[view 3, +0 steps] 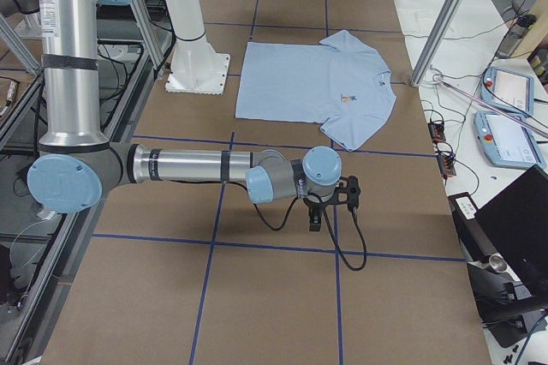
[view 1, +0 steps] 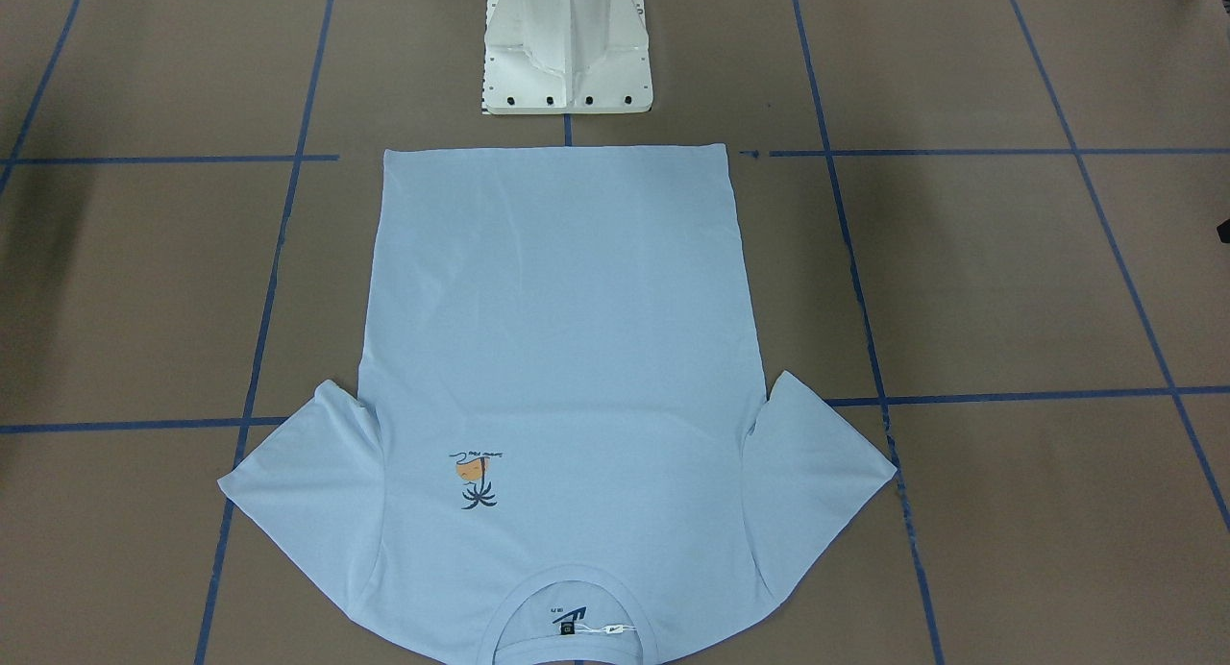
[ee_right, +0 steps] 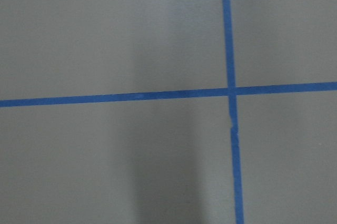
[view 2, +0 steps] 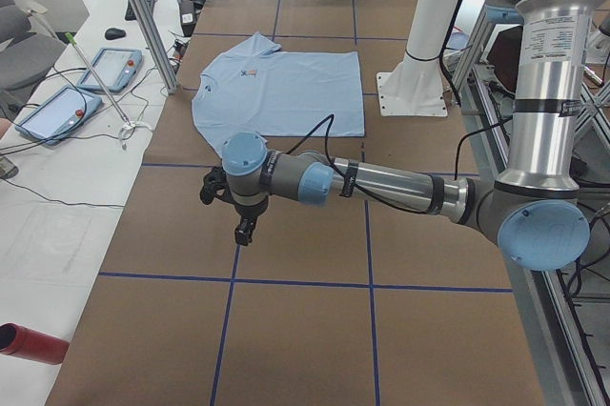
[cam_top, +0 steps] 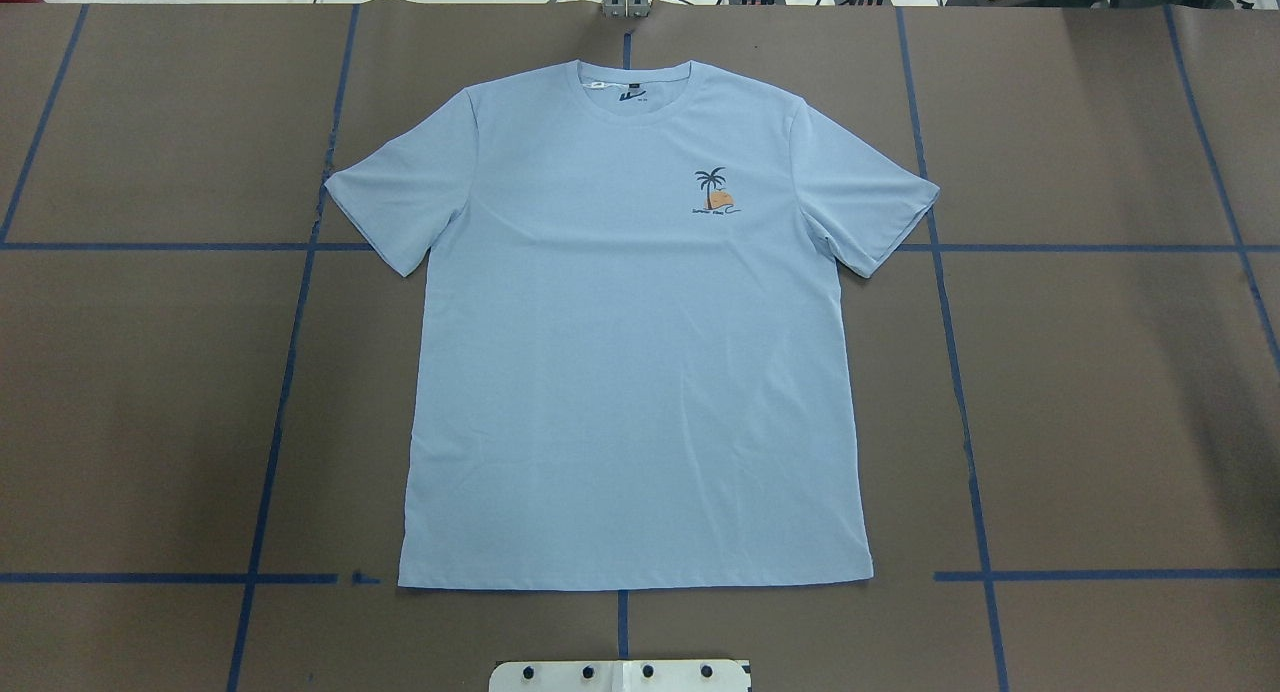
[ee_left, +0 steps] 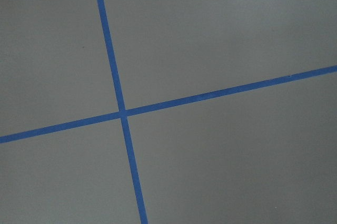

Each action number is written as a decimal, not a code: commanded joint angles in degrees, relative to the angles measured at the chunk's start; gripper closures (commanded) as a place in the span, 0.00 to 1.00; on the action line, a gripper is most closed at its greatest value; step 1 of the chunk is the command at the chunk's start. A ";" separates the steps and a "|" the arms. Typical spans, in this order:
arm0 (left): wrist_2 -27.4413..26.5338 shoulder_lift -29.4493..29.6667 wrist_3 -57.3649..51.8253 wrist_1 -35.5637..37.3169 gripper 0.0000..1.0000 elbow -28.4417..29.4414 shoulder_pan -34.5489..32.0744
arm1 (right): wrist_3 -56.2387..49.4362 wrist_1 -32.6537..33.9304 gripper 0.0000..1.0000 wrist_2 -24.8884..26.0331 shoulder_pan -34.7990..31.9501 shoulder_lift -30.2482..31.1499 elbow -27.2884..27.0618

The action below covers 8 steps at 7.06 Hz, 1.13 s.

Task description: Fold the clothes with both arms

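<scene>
The light blue t-shirt (cam_top: 630, 352) lies flat and face up in the middle of the table, sleeves spread, collar at the far side from the robot base. Its palm-tree print (cam_top: 712, 190) and dark neck label (cam_top: 630, 95) show. It also shows in the front-facing view (view 1: 557, 338) and both side views (view 2: 281, 91) (view 3: 308, 82). My left gripper (view 2: 246, 230) hangs over bare table well to the shirt's left. My right gripper (view 3: 315, 221) hangs over bare table well to the shirt's right. I cannot tell whether either is open or shut. Both wrist views show only table and blue tape.
The brown table (cam_top: 1100, 392) carries a grid of blue tape lines (cam_top: 960, 392). The white pedestal base (view 1: 567, 55) stands just behind the shirt's hem. A side bench with tablets (view 2: 67, 106) and cables runs along the far edge.
</scene>
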State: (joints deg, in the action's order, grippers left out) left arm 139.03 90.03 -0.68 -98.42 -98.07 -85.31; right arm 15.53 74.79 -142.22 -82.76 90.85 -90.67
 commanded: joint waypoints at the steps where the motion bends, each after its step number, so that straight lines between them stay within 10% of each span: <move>1: 1.76 -3.45 0.24 -9.46 0.00 -0.89 0.06 | 2.72 -8.14 0.00 -0.34 5.31 -3.98 4.41; 3: 3.52 -3.64 0.59 -11.97 0.00 -1.24 0.14 | 15.58 -10.36 0.00 0.44 10.57 -15.64 13.37; 8: 7.92 -4.95 0.41 -14.78 0.00 -2.74 0.06 | 38.92 -20.45 0.00 22.37 22.61 -24.93 16.40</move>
State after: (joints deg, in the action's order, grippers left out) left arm 145.64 85.60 -0.27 -112.79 -100.49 -85.24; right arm 48.63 56.88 -125.51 -63.57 67.49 -74.55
